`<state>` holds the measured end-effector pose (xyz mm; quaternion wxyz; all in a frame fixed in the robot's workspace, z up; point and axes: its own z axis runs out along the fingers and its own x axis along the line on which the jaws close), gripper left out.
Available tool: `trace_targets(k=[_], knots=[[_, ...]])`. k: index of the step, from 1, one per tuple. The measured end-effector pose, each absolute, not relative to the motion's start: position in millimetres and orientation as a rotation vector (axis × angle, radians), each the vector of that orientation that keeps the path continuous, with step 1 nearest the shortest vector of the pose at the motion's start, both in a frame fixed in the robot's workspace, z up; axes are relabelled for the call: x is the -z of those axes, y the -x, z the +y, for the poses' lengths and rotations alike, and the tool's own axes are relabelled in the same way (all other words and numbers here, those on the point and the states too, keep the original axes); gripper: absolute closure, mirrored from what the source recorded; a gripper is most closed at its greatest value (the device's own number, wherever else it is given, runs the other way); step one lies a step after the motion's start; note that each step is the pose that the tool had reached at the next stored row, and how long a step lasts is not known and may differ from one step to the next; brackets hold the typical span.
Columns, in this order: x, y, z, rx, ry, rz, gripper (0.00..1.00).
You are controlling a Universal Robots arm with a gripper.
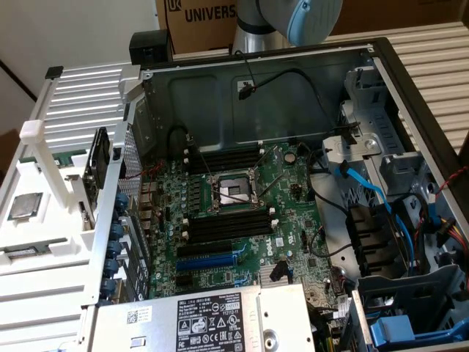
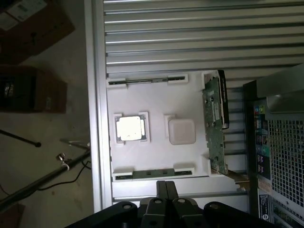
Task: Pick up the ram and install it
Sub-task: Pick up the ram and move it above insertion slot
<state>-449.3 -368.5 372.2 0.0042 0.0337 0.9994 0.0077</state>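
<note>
- the gripper (image 2: 166, 186) hung closed and empty over the white tray (image 2: 156, 104).
- the ram (image 2: 153, 174) lay in a tray holder, near the gripper, untouched.

Ram (image 1: 26, 251) lies on tray (image 1: 55, 220), exterior view's left of case (image 1: 198, 92)

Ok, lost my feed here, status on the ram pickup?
Pincer shut, empty, near tray. Ram lying in its tray slot, untouched. Upright card at tray edge, apart from ram.
</note>
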Motion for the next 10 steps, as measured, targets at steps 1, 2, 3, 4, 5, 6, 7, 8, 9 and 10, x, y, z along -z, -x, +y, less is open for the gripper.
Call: trace_targets(k=[1, 2, 3, 4, 5, 6, 7, 8, 9, 10], knots=[[-372.2, 449.3, -368.5, -0.024, -0.106, 3.131, 0.90], [-372.2, 449.3, -368.5, -0.024, -0.106, 3.131, 0.90], [-372.2, 449.3, -368.5, -0.024, -0.106, 3.131, 0.90], [-372.2, 449.3, -368.5, -0.024, -0.106, 3.131, 0.90], [-372.2, 449.8, -368.5, -0.024, -0.097, 3.132, 0.90], [-372.0, 449.8, -368.5, -0.024, -0.070, 3.133, 0.90], [-371.9, 449.8, -368.4, -0.024, -0.041, 3.133, 0.90], [-371.7, 449.9, -368.5, -0.024, -0.013, 3.134, 0.90], [-371.6, 449.9, -368.5, -0.025, 0.016, 3.134, 0.90], [-371.4, 449.9, -368.4, -0.025, 0.044, 3.134, 0.90]])
